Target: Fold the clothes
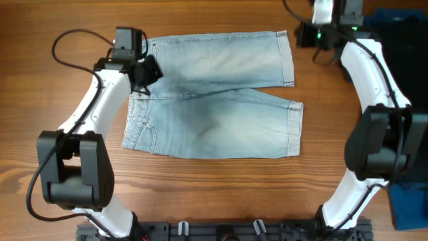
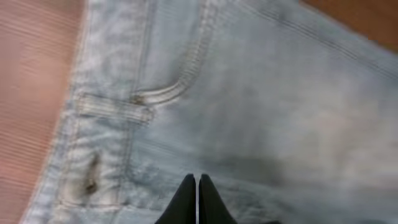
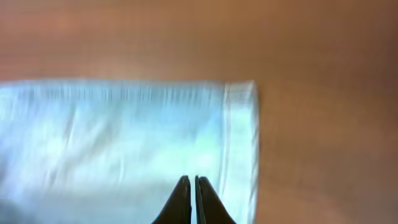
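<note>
The clothes (image 1: 214, 100) are light blue denim shorts lying flat on the wooden table (image 1: 221, 194), waist to the left and both hemmed legs to the right. My left gripper (image 1: 148, 71) hovers over the upper waist area. In the left wrist view it (image 2: 197, 178) is shut with nothing between its fingers, and the denim (image 2: 261, 112) with a pocket seam and belt loop lies below. My right gripper (image 1: 303, 35) sits by the far leg's top right corner. In the blurred right wrist view it (image 3: 192, 179) is shut and empty above the leg hem (image 3: 239, 143).
A black garment (image 1: 401, 33) lies at the far right edge behind the right arm. A darker blue garment (image 1: 409, 204) lies at the near right corner. Bare wood surrounds the shorts in front and to the left.
</note>
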